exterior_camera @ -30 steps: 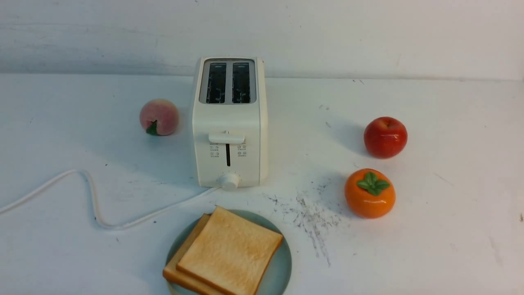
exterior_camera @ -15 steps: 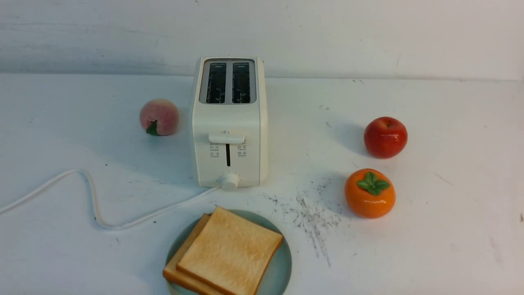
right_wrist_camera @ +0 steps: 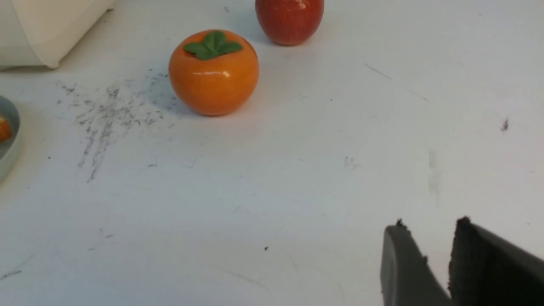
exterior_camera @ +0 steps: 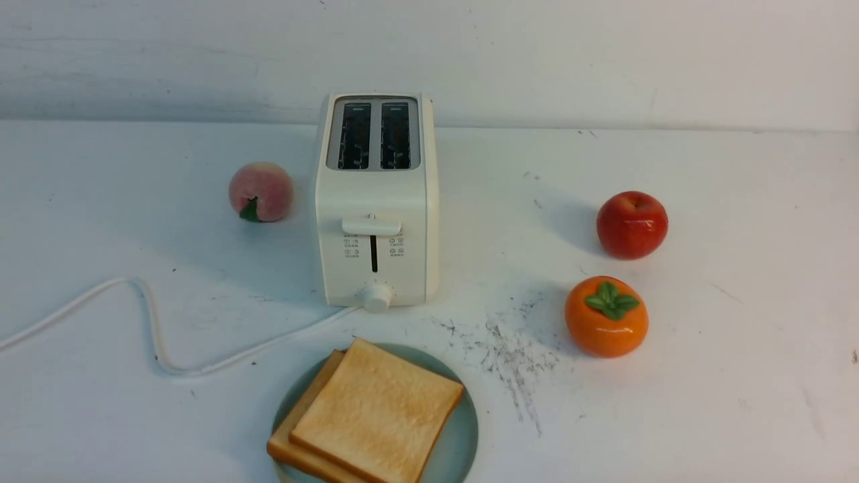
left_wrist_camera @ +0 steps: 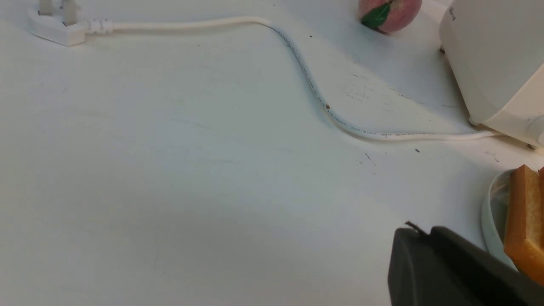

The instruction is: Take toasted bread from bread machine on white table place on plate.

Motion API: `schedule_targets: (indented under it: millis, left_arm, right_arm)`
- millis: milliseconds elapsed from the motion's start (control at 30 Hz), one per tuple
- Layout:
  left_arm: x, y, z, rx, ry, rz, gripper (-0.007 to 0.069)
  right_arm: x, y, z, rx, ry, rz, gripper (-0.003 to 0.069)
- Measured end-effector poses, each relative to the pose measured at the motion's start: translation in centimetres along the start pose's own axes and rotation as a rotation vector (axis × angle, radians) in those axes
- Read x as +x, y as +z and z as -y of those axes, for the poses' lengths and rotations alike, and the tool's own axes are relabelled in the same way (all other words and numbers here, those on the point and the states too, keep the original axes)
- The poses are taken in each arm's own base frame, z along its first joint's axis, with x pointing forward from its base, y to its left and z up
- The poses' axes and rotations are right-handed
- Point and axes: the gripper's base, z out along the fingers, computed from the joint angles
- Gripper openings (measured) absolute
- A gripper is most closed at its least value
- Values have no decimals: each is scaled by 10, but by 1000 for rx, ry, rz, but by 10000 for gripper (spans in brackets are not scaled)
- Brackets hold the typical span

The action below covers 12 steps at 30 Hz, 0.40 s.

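Note:
Two slices of toasted bread (exterior_camera: 376, 416) lie stacked and offset on the teal plate (exterior_camera: 463, 436) at the near middle of the white table (exterior_camera: 738, 402). The bread machine (exterior_camera: 376, 201) stands behind the plate with both slots empty and its lever up. Neither gripper shows in the front view. In the left wrist view my left gripper (left_wrist_camera: 418, 231) is shut and empty, just beside the plate rim (left_wrist_camera: 488, 216) and a toast edge (left_wrist_camera: 525, 221). In the right wrist view my right gripper (right_wrist_camera: 429, 225) is narrowly open and empty, over bare table near the orange fruit.
A peach (exterior_camera: 260, 191) sits left of the bread machine. A red apple (exterior_camera: 631, 224) and an orange persimmon (exterior_camera: 606, 316) sit to the right. The white cord (exterior_camera: 154, 335) snakes left to a plug (left_wrist_camera: 55, 25). Dark scuffs (exterior_camera: 510, 355) mark the table.

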Motion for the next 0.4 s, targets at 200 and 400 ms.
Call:
schedule_targets:
  millis: [200, 400]
  left_arm:
    - [0, 0, 0, 0, 0, 0, 30]
    - [0, 0, 0, 0, 0, -1, 38]
  right_arm:
    - [0, 0, 0, 0, 0, 0, 197]
    - [0, 0, 0, 0, 0, 0, 202]
